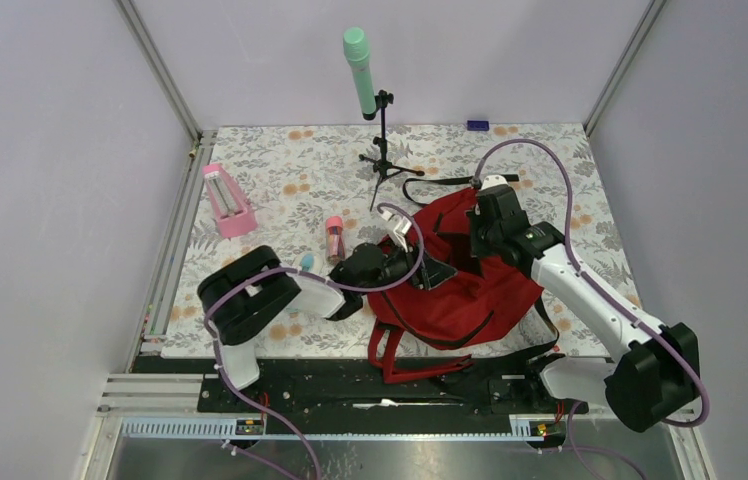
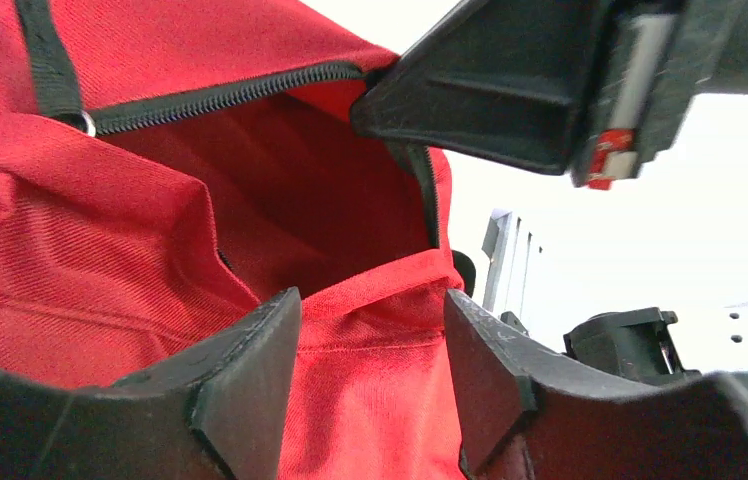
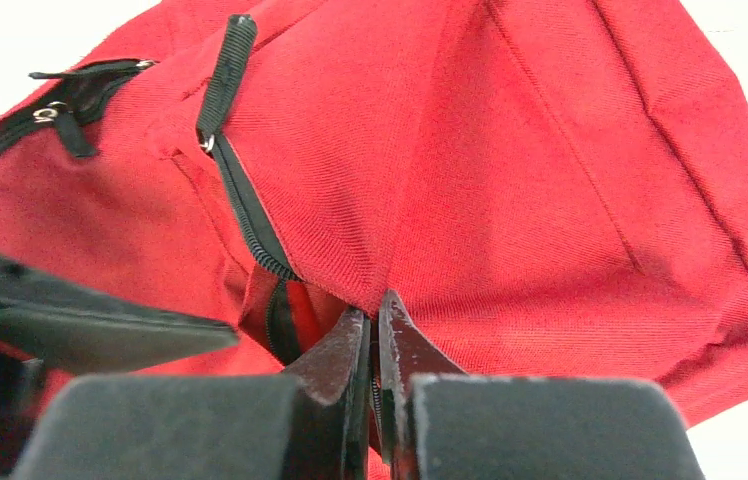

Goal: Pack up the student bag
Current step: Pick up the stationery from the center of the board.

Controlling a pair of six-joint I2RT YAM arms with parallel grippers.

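Across my floral-patterned desk (image 1: 290, 160), a mint-green microphone (image 1: 359, 70) stands tilted on a black tripod stand (image 1: 384, 150) near the far edge. A small dark-blue block (image 1: 477, 125) lies at that edge, to its right. Far left sits a pink box (image 1: 227, 202). Nearer me, a small pink bottle (image 1: 334, 238) lies on its side, a teal egg-shaped piece (image 1: 307, 262) just beside it.

Table under a flowered cloth (image 1: 300, 160), red backpack (image 1: 490, 300) at front, pink box (image 1: 225, 200) left, small pink bottle (image 1: 334, 238), tripod (image 1: 383, 155) at back.
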